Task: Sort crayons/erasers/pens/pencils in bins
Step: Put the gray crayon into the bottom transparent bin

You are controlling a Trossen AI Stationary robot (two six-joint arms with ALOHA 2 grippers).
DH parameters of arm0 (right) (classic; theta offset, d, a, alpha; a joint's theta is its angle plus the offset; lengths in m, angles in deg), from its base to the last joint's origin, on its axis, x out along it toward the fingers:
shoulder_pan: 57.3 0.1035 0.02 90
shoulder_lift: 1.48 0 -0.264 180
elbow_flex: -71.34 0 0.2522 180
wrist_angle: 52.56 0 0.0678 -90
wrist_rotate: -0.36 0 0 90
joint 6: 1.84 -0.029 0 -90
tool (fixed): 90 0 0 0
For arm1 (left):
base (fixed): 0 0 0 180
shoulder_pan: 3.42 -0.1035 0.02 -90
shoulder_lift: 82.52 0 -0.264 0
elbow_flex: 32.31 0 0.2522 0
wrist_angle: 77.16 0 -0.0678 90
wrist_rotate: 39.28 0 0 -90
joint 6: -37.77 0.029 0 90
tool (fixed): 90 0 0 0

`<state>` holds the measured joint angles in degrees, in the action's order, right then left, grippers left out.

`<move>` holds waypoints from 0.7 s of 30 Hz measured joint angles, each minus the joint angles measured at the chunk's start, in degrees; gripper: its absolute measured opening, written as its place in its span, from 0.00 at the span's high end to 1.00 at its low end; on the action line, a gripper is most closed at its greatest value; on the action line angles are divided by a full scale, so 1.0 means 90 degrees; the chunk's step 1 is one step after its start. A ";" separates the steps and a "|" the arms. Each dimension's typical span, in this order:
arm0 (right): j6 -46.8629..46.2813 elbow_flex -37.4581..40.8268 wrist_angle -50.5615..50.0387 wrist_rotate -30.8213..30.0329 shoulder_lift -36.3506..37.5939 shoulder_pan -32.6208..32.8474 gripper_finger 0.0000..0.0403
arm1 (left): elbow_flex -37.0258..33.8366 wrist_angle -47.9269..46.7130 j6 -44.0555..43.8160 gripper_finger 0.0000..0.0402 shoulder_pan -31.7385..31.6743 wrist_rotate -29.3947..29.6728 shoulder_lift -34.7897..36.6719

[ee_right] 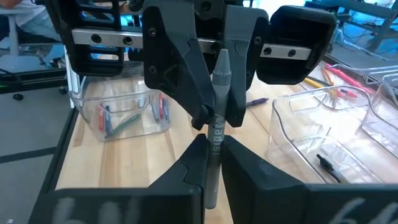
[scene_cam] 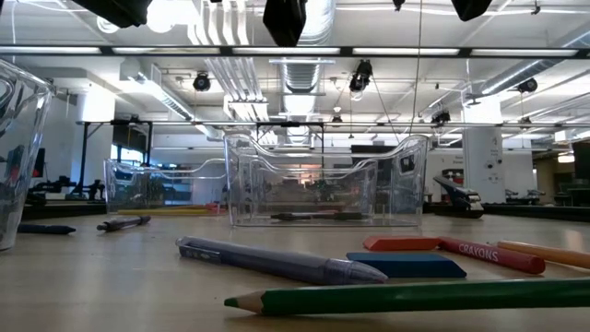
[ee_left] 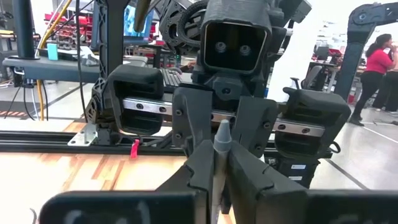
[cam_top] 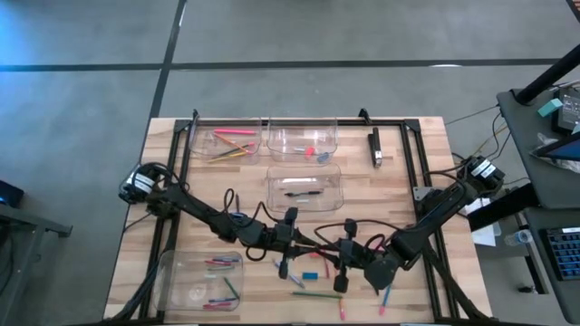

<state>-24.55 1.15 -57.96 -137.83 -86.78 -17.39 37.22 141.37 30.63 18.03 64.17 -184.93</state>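
Observation:
A grey crayon (ee_right: 217,124) hangs in mid-air above the near middle of the table, between my two grippers, which face each other. My left gripper (ee_left: 214,155) is shut on one end and my right gripper (ee_right: 211,146) on the other. From above they meet at about (cam_top: 317,249). Four clear bins stand on the table. One at the far left (cam_top: 227,145) holds pencils and one at the far middle (cam_top: 304,140) holds erasers. The middle bin (cam_top: 304,188) holds pens and the near left one (cam_top: 204,281) holds crayons. My left gripper pinches the crayon's pointed end (ee_left: 222,140) between its two fingers, coming level from the table's left. The crayon runs along the fingers, lifted clear of the table. My right gripper pinches the crayon's body (ee_right: 216,140) at its other end between its two fingers, coming from the table's right and slanting slightly down. The crayon runs out along the fingers toward the left gripper's fingers (ee_right: 186,74).
Loose on the near table lie a purple-grey pen (scene_cam: 277,261), a green stick (scene_cam: 415,297), a blue eraser (scene_cam: 406,266) and red crayons (scene_cam: 461,249). A black oblong block (cam_top: 374,148) lies at the far right. A black frame (cam_top: 299,119) runs round the table.

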 joint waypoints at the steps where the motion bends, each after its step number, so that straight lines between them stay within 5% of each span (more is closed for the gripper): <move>1: 0.0005 0.0000 0.0000 0.0005 0.0000 -0.0013 0.92 | 0.0000 -0.0002 0.0001 0.96 0.0000 0.0000 0.0000; 13: 0.0094 0.0000 -0.0277 0.0423 0.0005 -0.0004 0.53 | -0.0002 -0.0315 -0.0004 0.96 -0.0010 0.0039 0.0028; 21: 0.0079 -0.0005 -0.0483 0.0423 0.0061 0.0261 0.37 | -0.0007 -0.2905 -0.0140 0.96 0.0031 0.0090 0.1173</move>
<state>-23.84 1.11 -62.31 -134.02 -86.23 -15.04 37.15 115.22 29.37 18.31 64.98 -174.37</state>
